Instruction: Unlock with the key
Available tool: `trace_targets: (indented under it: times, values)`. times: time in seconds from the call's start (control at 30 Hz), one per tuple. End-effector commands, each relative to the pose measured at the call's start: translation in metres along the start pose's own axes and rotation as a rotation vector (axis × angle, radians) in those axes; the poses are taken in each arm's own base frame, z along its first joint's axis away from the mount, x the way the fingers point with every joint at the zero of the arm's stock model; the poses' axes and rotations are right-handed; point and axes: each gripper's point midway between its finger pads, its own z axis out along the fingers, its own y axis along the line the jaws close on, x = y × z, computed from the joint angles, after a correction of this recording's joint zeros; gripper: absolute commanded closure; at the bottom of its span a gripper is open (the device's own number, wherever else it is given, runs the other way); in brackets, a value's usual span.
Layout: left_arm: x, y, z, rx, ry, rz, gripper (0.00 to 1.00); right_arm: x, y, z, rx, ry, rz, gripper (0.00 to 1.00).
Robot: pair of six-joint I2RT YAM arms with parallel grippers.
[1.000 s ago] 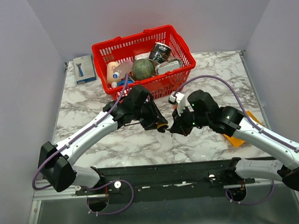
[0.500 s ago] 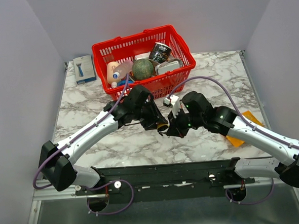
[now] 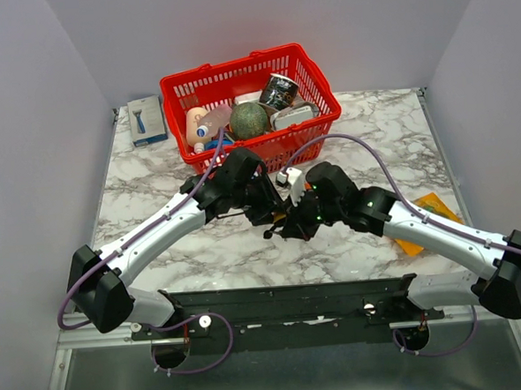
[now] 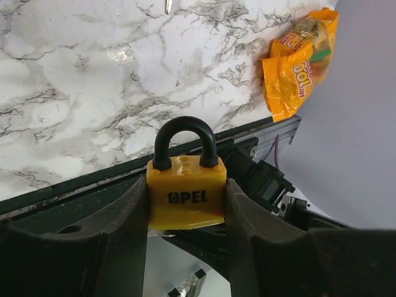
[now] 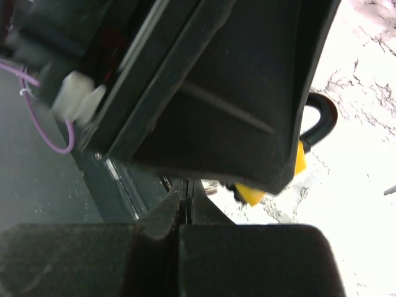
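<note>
My left gripper [image 3: 275,213] is shut on a yellow padlock [image 4: 185,189] with a black shackle, holding it above the table's near middle. The lock sits between both fingers in the left wrist view, shackle pointing away. My right gripper [image 3: 287,229] is right against the left one, just below the padlock. In the right wrist view its jaws [image 5: 187,185] are pressed together on a thin sliver that looks like the key, mostly hidden. A yellow corner of the padlock [image 5: 250,193] and a bit of bright metal show just beyond the tips.
A red basket [image 3: 235,73] with a melon, cans and bottles stands at the back. A blue box [image 3: 146,120] lies at the back left. An orange snack bag [image 3: 422,225] lies under the right arm and shows in the left wrist view [image 4: 297,62].
My right arm has moved left, bringing its gripper from a small gap away up against the padlock. The left arm has hardly moved.
</note>
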Motion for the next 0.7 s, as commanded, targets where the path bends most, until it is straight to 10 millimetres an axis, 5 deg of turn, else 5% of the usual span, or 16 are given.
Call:
trace_targets:
  times: [0.0,0.27,0.4,0.67]
  values:
    - [0.0,-0.024,-0.012,0.098,-0.003,-0.012,1.0,-0.006,-0.015,0.017,0.072,-0.025,0.018,0.99]
    - [0.0,-0.024,-0.014,0.114,-0.007,-0.031,1.0,-0.014,-0.042,0.022,0.221,-0.043,0.047,0.99]
    - [-0.001,-0.02,-0.014,0.104,-0.02,-0.051,1.0,-0.014,-0.032,0.02,0.169,-0.048,0.037,0.99]
    - [-0.027,-0.016,-0.02,0.161,-0.181,-0.228,1.0,-0.004,-0.019,-0.025,0.166,-0.129,0.077,0.99]
